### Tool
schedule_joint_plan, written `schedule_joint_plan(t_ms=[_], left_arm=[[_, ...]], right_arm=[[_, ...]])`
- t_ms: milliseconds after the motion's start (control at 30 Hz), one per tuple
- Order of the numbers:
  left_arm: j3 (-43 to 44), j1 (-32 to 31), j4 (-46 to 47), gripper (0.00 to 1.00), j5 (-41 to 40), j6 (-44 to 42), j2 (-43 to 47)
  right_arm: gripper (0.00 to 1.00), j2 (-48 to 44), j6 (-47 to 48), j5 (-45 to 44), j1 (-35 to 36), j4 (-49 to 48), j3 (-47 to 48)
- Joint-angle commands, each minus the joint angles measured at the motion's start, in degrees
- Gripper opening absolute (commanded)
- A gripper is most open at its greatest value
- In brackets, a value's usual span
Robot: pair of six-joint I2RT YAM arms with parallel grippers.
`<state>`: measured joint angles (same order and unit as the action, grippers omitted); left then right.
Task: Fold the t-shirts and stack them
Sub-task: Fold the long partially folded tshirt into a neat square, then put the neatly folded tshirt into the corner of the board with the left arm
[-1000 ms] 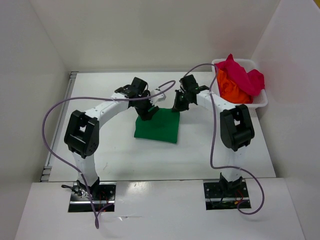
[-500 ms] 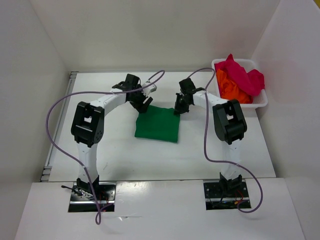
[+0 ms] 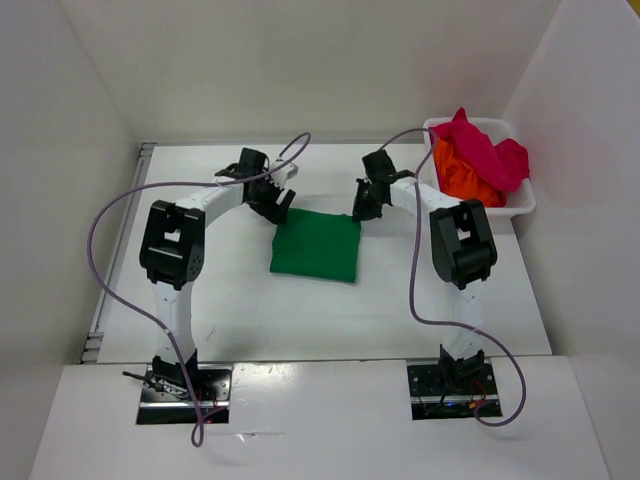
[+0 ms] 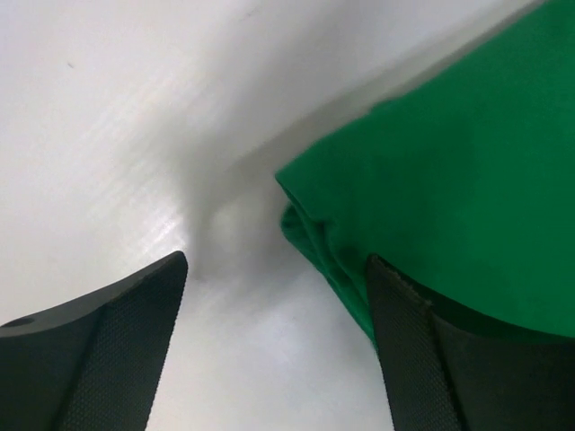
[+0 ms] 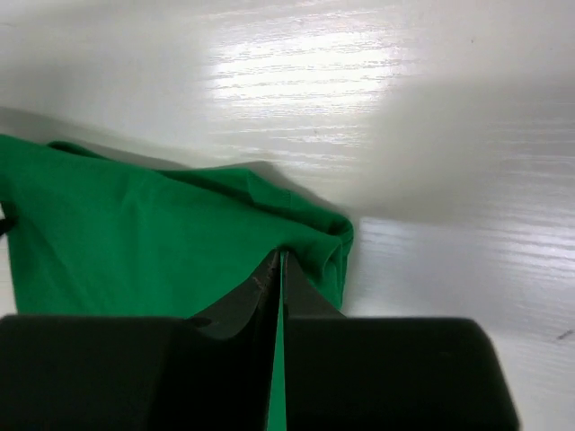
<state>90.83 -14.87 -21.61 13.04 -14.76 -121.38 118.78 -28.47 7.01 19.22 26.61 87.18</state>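
The green t-shirt lies folded in a flat rectangle on the white table. My left gripper is open at its far left corner; in the left wrist view the gripper spans bare table, with the green t-shirt's corner against the right finger. My right gripper is at the far right corner. In the right wrist view the right gripper is shut on a thin fold of the green t-shirt. The magenta-red t-shirt and the orange t-shirt lie bunched in the basket.
The white mesh basket stands at the far right against the right wall. White walls close in the table on the left, back and right. Purple cables loop over both arms.
My left gripper has moved off the green t-shirt toward the far left and now sits at its corner. The right gripper has shifted slightly. The shirt's far edge lies flatter.
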Motion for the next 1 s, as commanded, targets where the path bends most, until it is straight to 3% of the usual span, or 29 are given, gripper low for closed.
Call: schedule_joint_plan(t_ms=[0,167,433,567,600,700,733,767,833,967], left_arm=[[-1.61,0.46,-4.56,0.88,7.58,4.29,6.33],[-8.36,0.46,-8.37,0.94,18.06,7.46,7.04],[-10.49,0.46,-8.89,0.91,15.61,8.61,2.64],[-9.18,-0.06,-9.59,0.62,17.36,8.61,0.28],[-9.18,-0.07,-9.6,0.49,18.68,8.61,0.27],[-8.56,-0.07,-9.6,0.29,20.62,8.61,-0.26],[-7.95,-0.07,-10.2,0.14,21.23,8.61,-0.26],[-7.95,-0.07,-10.21,0.08,21.24,8.61,0.44],[-6.55,-0.07,-10.21,0.0,20.62,8.61,1.85],[-5.05,3.18,-11.52,0.0,16.59,7.83,3.26]], right_arm=[[0.08,-6.18,0.96,-0.51,-0.59,1.16,3.0],[0.11,-13.13,0.96,0.82,-0.59,2.48,0.54],[0.12,-23.24,-0.18,0.29,-0.59,4.24,-3.68],[0.12,-26.67,-0.71,-0.76,-0.59,5.29,-4.91],[0.13,-27.28,-0.71,-1.29,-0.59,5.29,-4.91],[0.13,-29.05,-0.71,-3.04,-0.59,6.44,-4.91],[0.13,-29.83,-0.71,-3.83,-0.59,7.13,-4.91],[0.13,-30.45,-0.71,-3.84,-1.11,7.14,-4.91],[0.13,-30.45,-0.71,-4.36,-1.12,7.66,-4.91],[0.13,-30.45,-0.71,-4.37,-1.12,8.19,-4.91]])
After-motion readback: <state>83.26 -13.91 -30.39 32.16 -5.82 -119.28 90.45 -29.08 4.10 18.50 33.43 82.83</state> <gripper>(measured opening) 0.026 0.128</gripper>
